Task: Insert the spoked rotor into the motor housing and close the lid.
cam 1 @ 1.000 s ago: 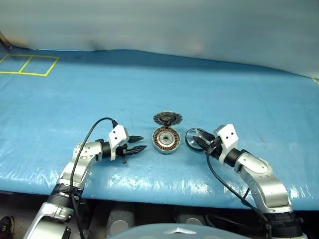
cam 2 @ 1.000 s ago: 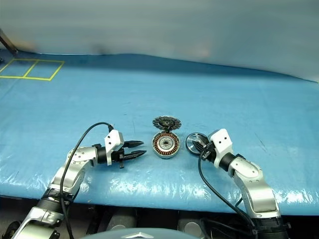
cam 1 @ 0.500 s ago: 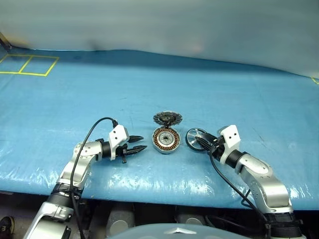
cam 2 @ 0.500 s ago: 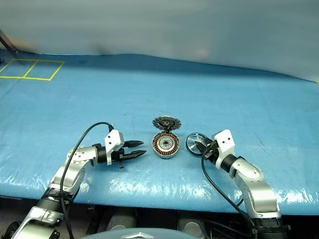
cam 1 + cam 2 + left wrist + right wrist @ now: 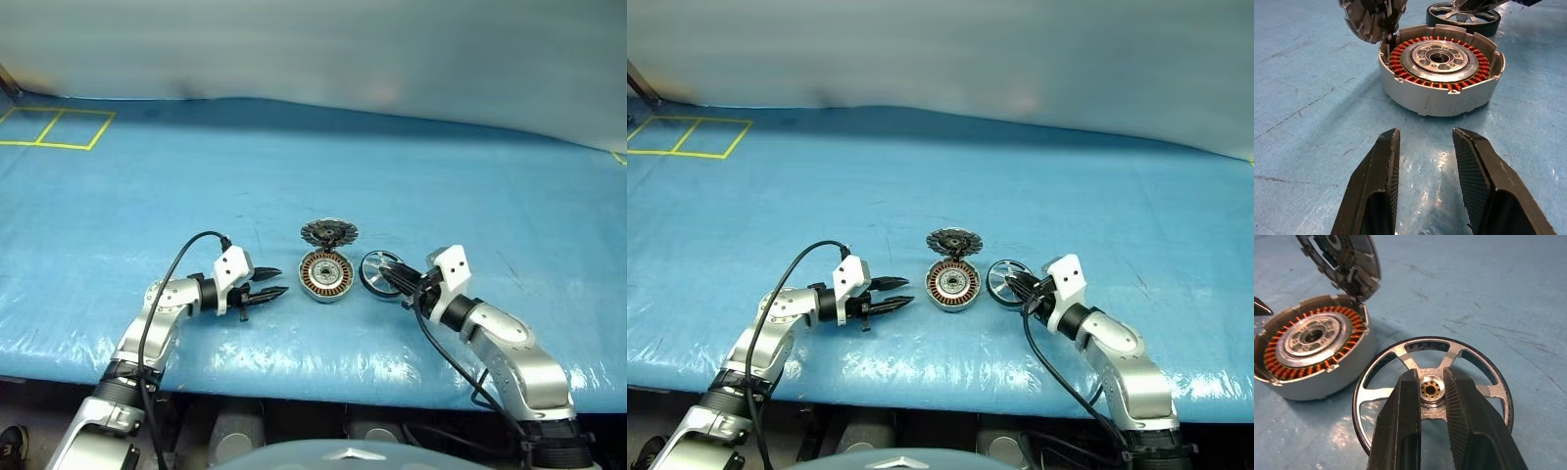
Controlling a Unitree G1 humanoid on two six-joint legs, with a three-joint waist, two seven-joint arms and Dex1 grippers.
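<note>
The motor housing (image 5: pixel 325 275) is resting on a blue tarpaulin (image 5: pixel 441 186) that is covering the work surface. It is lying open and facing upward; inside it, a ring of copper-coloured windings (image 5: pixel 1400 56) is encircling a silver centre (image 5: pixel 1440 54) with a bearing bore at its middle. Nothing else is sitting inside the housing.

The lid (image 5: pixel 329 233) is standing tilted up from the housing's far rim, joined to it at one point, and is showing its dark toothed inner face toward the robot.

The spoked rotor (image 5: pixel 1007 279) is sitting just beside the housing, on the side of the right arm, apart from its wall by a narrow gap. Its dark rim is appearing tilted rather than lying flat on the tarpaulin. The right gripper (image 5: pixel 1431 390) is clenching on the rotor's silver centre hub (image 5: pixel 1430 390), one black finger pressing on each side of it, over the spokes.

The left gripper (image 5: pixel 266 282) is hovering near the housing on the opposite side, pointing toward it, with its jaws released and nothing between its fingers (image 5: pixel 1378 186). A clear strip of tarpaulin is separating its fingertips from the housing wall.

Yellow tape lines (image 5: pixel 54 127) are marking squares on the far corner of the tarpaulin, well apart from the parts.
</note>
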